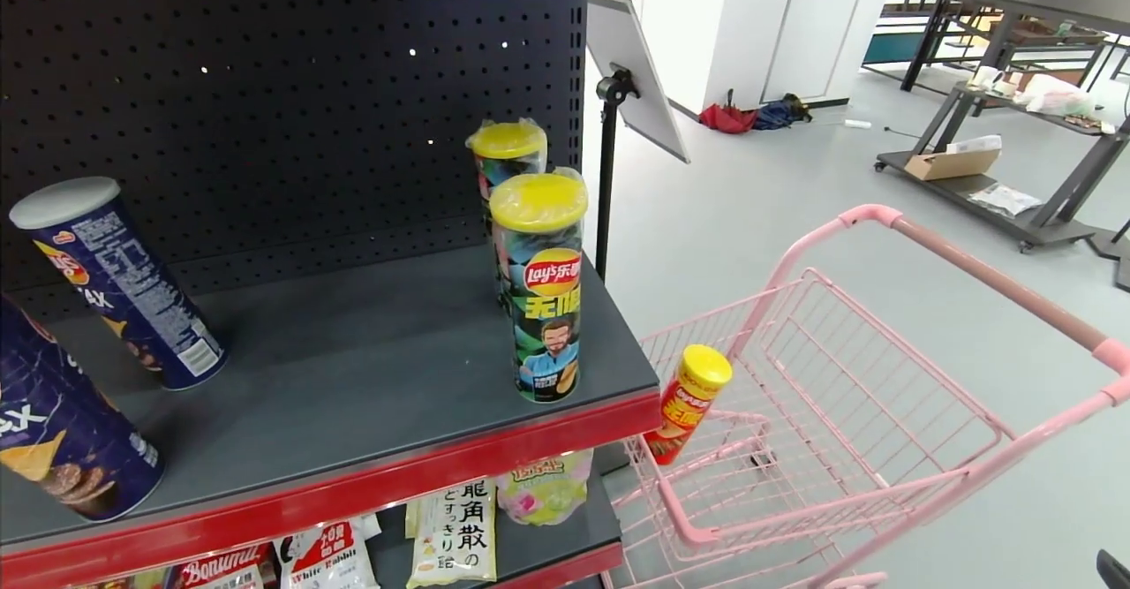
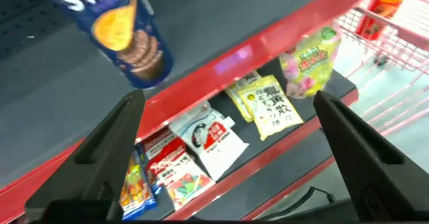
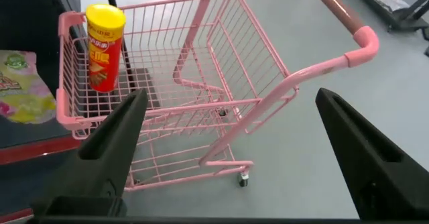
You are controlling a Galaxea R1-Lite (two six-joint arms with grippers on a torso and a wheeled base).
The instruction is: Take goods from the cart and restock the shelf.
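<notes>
A red chip can with a yellow lid (image 1: 689,403) leans in the near corner of the pink cart (image 1: 971,271); the same red can (image 3: 105,46) stands against the wire wall of the cart (image 3: 268,49). My right gripper (image 3: 231,96) hangs open above the cart, holding nothing. On the grey shelf (image 1: 353,368) stand two green cans with yellow lids (image 1: 540,289) (image 1: 508,152) and two blue cans (image 1: 124,284) (image 1: 53,430). My left gripper (image 2: 228,100) is open and holds nothing, in front of the shelf's red edge (image 2: 234,53), just below a blue can (image 2: 127,29).
Snack bags (image 1: 450,532) lie on the lower shelf, and those bags (image 2: 265,103) also sit beneath my left gripper. The shelf has free room between the blue and green cans. A board on a black stand (image 1: 636,68) is behind the shelf end; a metal rack (image 1: 998,183) stands far right.
</notes>
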